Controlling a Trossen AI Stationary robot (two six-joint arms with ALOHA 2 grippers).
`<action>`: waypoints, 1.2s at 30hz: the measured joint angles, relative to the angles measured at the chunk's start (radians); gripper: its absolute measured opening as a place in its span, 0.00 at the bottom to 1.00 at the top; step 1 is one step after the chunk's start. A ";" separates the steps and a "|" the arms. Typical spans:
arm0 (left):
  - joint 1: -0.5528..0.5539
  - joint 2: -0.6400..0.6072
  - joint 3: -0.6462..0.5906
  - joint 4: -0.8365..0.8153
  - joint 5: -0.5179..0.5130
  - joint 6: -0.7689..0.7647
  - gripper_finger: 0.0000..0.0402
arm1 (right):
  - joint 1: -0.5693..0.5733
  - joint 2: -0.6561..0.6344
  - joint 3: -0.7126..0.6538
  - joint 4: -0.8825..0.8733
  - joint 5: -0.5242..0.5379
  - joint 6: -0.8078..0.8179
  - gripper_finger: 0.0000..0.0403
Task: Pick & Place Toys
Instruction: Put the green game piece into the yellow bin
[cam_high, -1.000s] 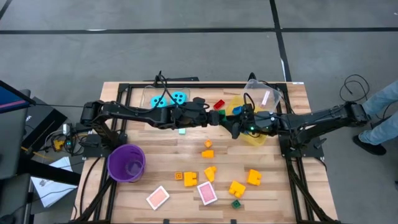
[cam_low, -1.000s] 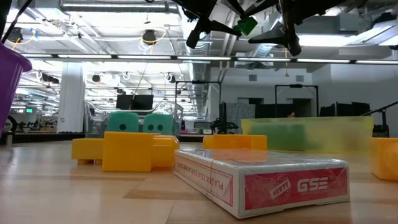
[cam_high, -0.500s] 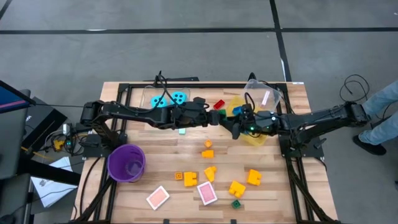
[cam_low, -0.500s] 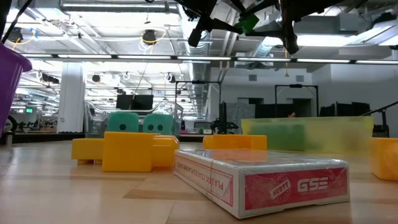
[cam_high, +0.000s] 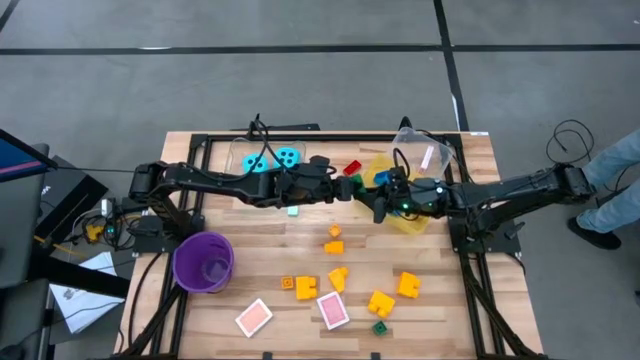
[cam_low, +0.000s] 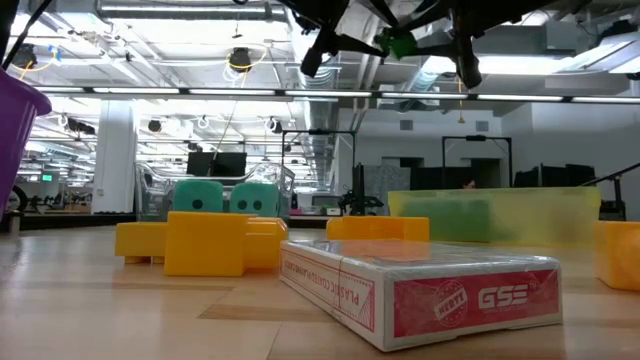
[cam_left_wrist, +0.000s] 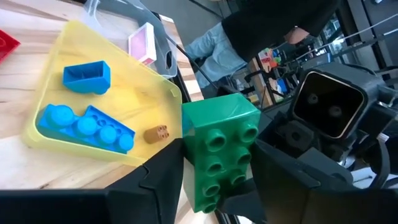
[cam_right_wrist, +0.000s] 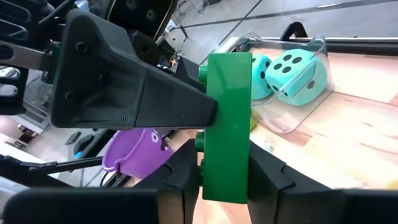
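Green brick (cam_right_wrist: 225, 127) hangs above the surface (cam_high: 270, 250), clamped in both the left gripper (cam_left_wrist: 211, 180) and right gripper (cam_right_wrist: 221, 180) jaws.

The red card box (cam_low: 430, 290) reads "GSE" on its end and "PLASTIC COATED" along its side.

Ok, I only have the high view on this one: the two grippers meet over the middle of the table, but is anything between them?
Observer: Yes. The right wrist view shows a green brick held between the right gripper's fingers.
Operator: Does the left gripper have it too?
Observer: In its own wrist view the left gripper's fingers flank the same brick, studs facing the camera.
Operator: Is it resting on the table?
Observer: No, the low view shows it high above the table.
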 joint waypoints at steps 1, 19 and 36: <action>0.000 0.000 0.000 -0.001 0.003 0.000 0.44 | 0.000 0.000 0.000 0.001 0.000 0.002 0.22; -0.005 0.000 0.000 -0.014 0.238 0.157 0.49 | -0.048 -0.250 0.001 -0.513 0.110 0.107 0.22; -0.009 0.000 0.000 0.121 0.238 0.254 0.47 | -0.050 -0.340 0.000 -1.274 0.078 0.556 0.22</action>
